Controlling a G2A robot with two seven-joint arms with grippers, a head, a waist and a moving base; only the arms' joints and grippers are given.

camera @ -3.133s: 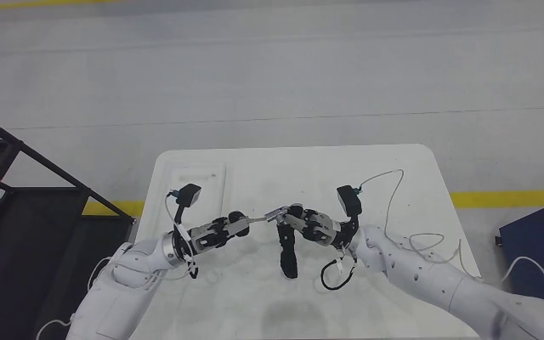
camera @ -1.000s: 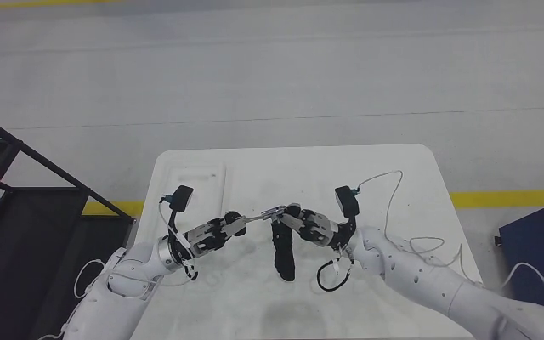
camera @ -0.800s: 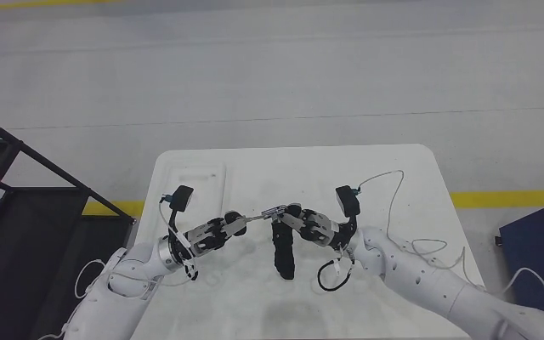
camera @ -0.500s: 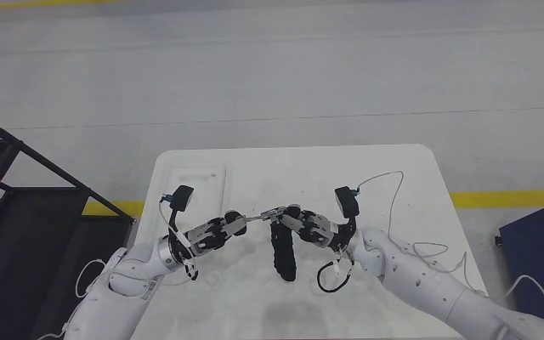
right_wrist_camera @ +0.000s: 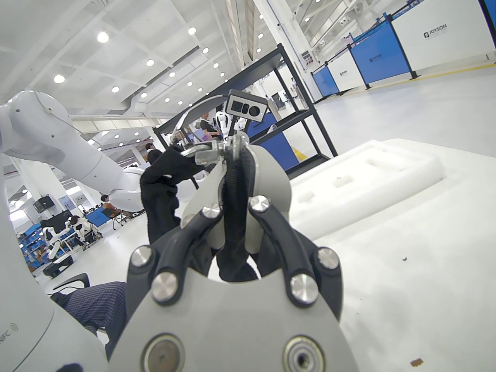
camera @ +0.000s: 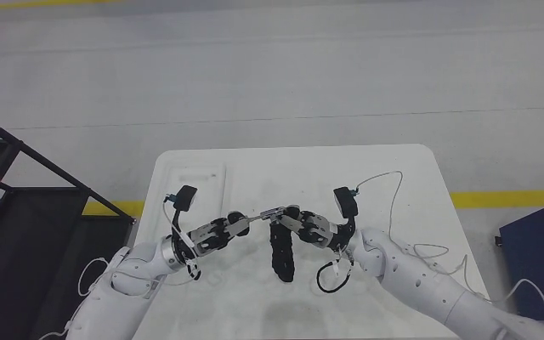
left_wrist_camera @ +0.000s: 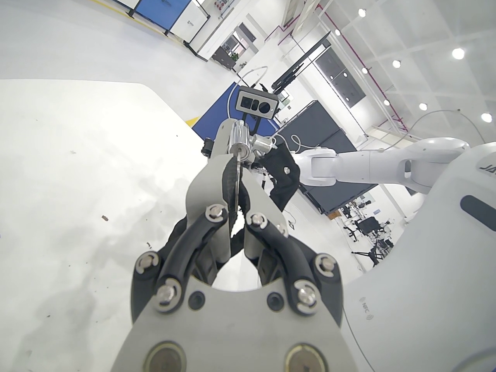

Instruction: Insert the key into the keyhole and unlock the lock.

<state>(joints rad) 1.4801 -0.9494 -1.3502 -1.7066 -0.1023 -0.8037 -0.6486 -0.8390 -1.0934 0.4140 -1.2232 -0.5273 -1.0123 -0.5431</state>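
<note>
**Item 1: left end effector** (left_wrist_camera: 235,179). Raised above the desk (camera: 399,178), meeting the other arm in mid-air. Clenched on the key (left_wrist_camera: 233,174), gripping its flat dark head edge-on between the fingers. This grip likely leaves the blade free and lets a wrist roll turn the key.

**Item 2: key.** The blade points away from the left wrist, with its tip at the face of the lock (left_wrist_camera: 241,139). It sits at or in the keyhole, but the depth cannot be told. The blade and the lock axis look roughly in line.

**Item 3: right end effector** (right_wrist_camera: 232,156). It faces the left one, with the two tips close together. Clenched on the lock, with black strap material pinched between its fingers. It probably serves as a vise, holding the keyhole toward the key and resisting the turn.

**Item 4: lock.** A chrome cylinder held off the desk at the right fingertips.

**Item 5: strap** (camera: 280,251). Black, attached at the lock and hanging loose toward the desk. It hangs below the lock and so does not cover the keyhole.

**Item 6: foam tray** (right_wrist_camera: 387,172). White with recessed pockets, lying on the desk on the left arm's side, well apart from the work.

**Status (judged):** at the insertion or turning stage. The risk is the cylinder twisting in the right grip once torque is applied.
</note>
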